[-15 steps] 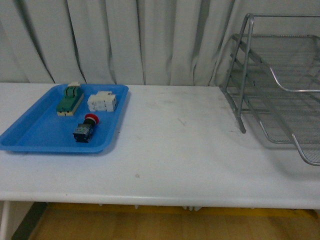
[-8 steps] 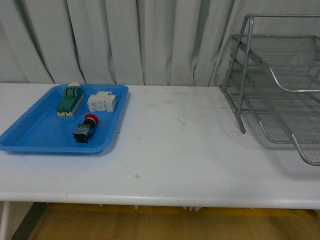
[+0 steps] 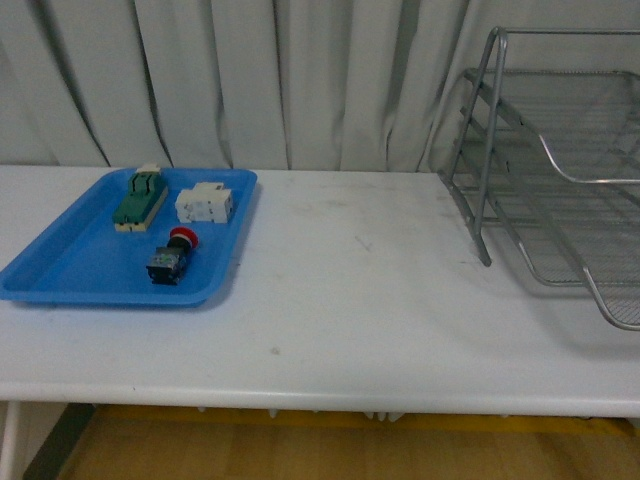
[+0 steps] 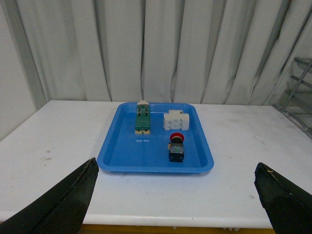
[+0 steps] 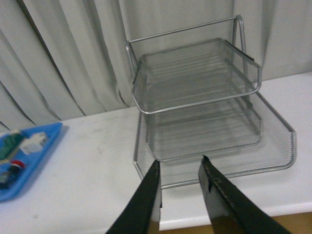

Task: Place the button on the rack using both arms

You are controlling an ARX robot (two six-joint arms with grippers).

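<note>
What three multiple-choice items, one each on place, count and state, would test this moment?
1. Where does the button lie?
A: in the blue tray
B: on the floor
C: between a tool's fingers

2. How many parts does the blue tray hold?
A: two
B: three
C: five

3. How is the left tool?
A: shut on the button
B: open and empty
C: shut on nothing

Key:
1 A: the button sits inside the tray's rim.
2 B: the tray holds the knife switch, the white breaker and the button.
3 B: its fingers stand wide apart with nothing between them.
</note>
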